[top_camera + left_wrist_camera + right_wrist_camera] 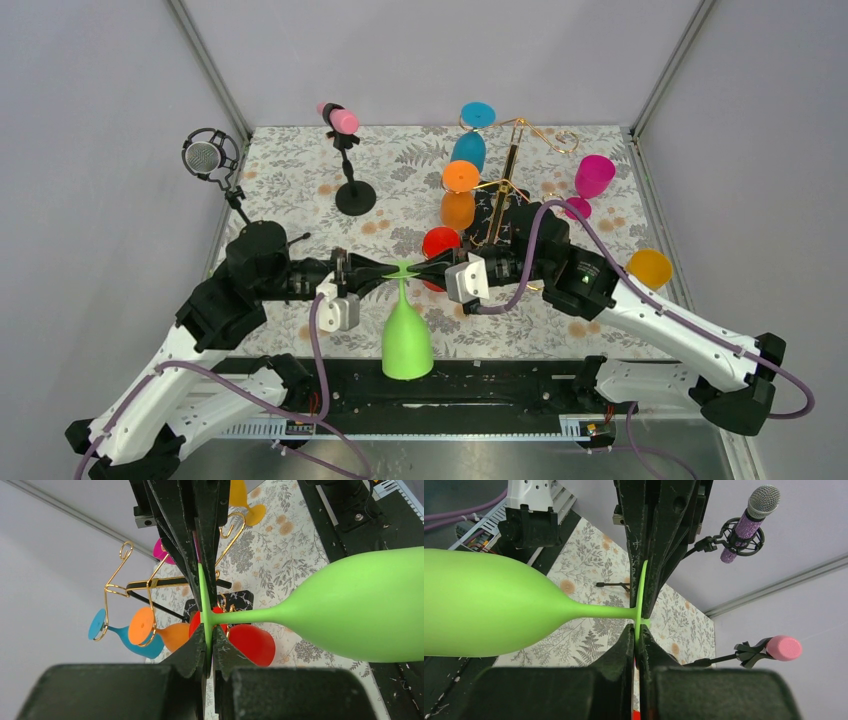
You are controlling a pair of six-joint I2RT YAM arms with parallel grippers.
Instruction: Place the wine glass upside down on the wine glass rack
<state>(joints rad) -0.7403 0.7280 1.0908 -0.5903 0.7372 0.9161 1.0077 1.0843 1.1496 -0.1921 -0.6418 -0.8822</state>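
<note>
A green wine glass [406, 340] is held on its side over the table, foot to the back and bowl towards the near edge. My left gripper [388, 270] and my right gripper [420, 271] are both shut on the thin disc of its foot from opposite sides. The left wrist view shows the foot edge-on between my left gripper [209, 630] and the bowl [370, 605] to the right. The right wrist view shows the same grip by my right gripper [638, 630], with the bowl [484, 610] to the left. The gold wine glass rack [510, 170] stands behind on its black speckled base [520, 222].
A blue glass [468, 150], an orange glass [458, 205] and a red glass [440, 243] hang on the rack. A magenta glass [592, 178] and a yellow-orange glass [650, 268] are to the right. A pink microphone [343, 120] and a grey microphone [205, 157] stand at the left.
</note>
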